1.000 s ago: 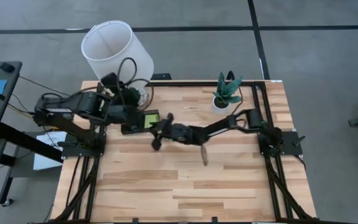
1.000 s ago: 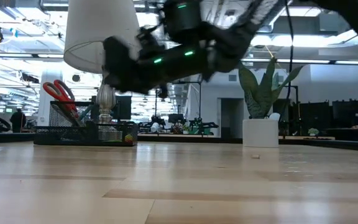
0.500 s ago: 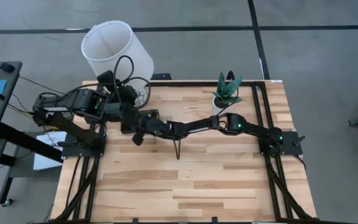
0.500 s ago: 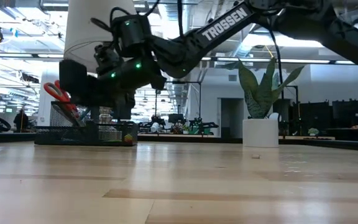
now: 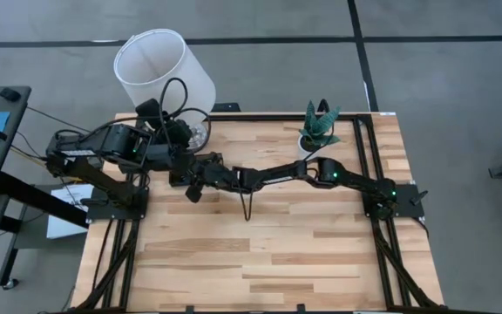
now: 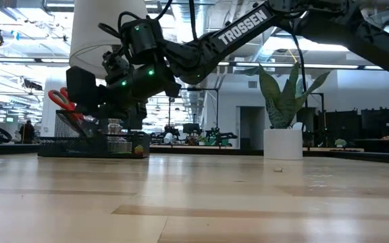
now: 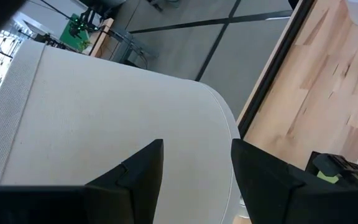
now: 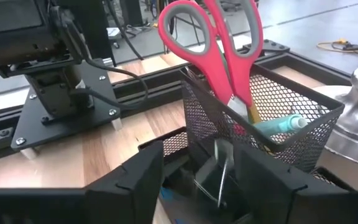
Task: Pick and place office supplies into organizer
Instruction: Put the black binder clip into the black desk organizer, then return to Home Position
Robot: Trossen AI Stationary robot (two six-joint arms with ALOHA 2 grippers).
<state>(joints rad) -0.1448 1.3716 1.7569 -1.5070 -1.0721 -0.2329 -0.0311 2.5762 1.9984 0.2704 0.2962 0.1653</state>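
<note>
The right arm is stretched long across the pale plank tabletop (image 5: 260,253), its gripper (image 5: 195,184) hanging over the organizer (image 6: 90,144) at the back left corner. From its wrist camera the two dark, blocky fingers (image 8: 127,181) stand spread apart, nothing pinched between them, and in the gap sits a small black binder clip (image 8: 215,176) with thin wire handles, down in a low compartment of the tray.

The organizer is black wire mesh — a tall square cup joined to a lower tray. Standing upright in the cup are the red-handled scissors (image 8: 224,41), glossy loops with grey lining poking well above the rim, and beside them inside the mesh a light-blue pen (image 8: 280,125) leaning at a tilt. At table height, those red loops (image 6: 64,101) show at the left end of the basket, partly behind the gripper's bulk.

Just beside the organizer stands the lamp (image 5: 162,68): smooth white cylindrical shade and a turned, shiny silver base (image 8: 357,122) right behind the mesh cup.

The left arm waits at the left edge, its gripper (image 5: 174,131) raised beside the lampshade — fingers (image 7: 133,175) spread, holding nothing, with the matte white shade filling the space beyond them. A sliver of lime-green pad (image 7: 330,176) peeks out in a dark frame.

Over on the back right, a small potted plant (image 5: 318,128) with stiff pointed leaves sits in a white pot, well apart from the action.
</note>
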